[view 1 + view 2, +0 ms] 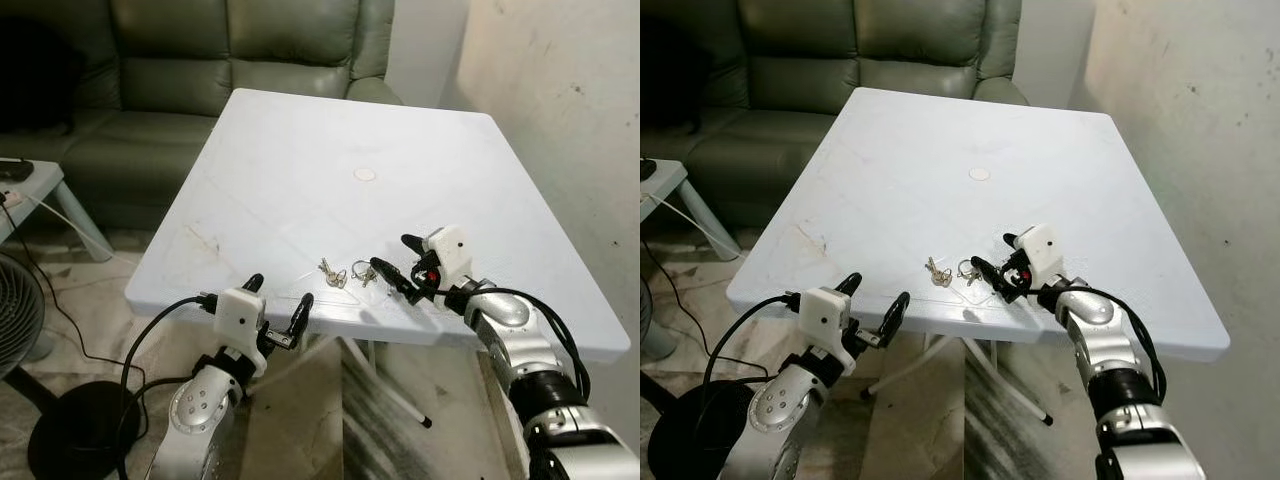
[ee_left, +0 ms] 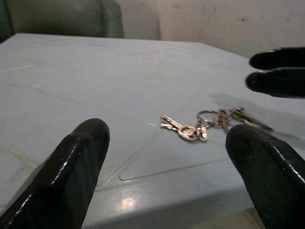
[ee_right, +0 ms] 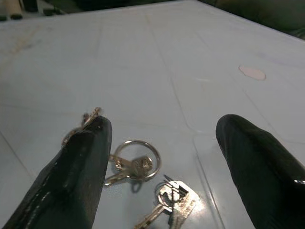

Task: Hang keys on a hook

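Note:
Separate small bunches of silver keys on rings lie on the white table near its front edge. My right gripper is open just to the right of the keys, low over the table, one finger close beside them. The right wrist view has key rings lying between the two black fingers, untouched. My left gripper stands open at the table's front edge, a little left of and below the keys. No hook can be made out.
A green sofa stands behind the table and a rough wall runs along its right side. At the far left are a small side table, a fan base and cables on the floor.

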Controlling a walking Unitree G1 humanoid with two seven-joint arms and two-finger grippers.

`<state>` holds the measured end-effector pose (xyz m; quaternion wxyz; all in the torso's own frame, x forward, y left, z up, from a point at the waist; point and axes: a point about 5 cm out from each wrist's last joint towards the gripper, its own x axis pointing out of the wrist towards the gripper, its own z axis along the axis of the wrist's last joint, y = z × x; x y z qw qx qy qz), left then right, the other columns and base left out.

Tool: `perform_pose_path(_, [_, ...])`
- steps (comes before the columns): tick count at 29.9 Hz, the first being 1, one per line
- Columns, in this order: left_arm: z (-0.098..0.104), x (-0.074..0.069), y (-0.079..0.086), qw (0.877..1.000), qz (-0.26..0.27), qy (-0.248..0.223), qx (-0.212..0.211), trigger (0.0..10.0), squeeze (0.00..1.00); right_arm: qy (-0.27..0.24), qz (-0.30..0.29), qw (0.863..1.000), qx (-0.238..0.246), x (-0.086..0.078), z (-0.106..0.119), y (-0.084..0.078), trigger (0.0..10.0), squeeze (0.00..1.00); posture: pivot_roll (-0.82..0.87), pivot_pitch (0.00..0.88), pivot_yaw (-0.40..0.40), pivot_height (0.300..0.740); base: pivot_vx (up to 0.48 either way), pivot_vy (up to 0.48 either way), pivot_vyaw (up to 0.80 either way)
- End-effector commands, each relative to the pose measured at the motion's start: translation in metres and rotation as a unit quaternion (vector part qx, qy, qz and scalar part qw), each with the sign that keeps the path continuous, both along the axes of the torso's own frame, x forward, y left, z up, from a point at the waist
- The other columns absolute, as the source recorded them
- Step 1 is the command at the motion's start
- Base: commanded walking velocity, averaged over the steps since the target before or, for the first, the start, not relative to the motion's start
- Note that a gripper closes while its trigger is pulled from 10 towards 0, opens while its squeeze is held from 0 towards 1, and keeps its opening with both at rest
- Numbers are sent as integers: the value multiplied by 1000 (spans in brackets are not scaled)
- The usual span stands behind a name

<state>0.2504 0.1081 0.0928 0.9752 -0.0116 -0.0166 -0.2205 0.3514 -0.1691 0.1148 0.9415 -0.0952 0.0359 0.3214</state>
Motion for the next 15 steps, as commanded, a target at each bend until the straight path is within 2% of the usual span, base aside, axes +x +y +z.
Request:
perform_pose_path(1, [3, -2, 0, 1000, -6, 0, 4, 10000, 0, 1, 0, 1000, -17, 4, 2, -4, 10000, 0, 35, 61, -68, 740, 0, 0, 0])
perform_pose_path(7, [4, -4, 0, 1000, -6, 2, 5, 10000, 0, 7, -5, 1000, -29, 6, 1, -5, 10000, 0, 38, 72, -67, 740, 0, 0, 0])
perform_pose_path(15, [6, -9, -1, 1000, -6, 12, 6, 10000, 0, 20, -1, 997, -71, 10, -2, -7, 10000, 0, 42, 90, -68, 740, 0, 0, 0])
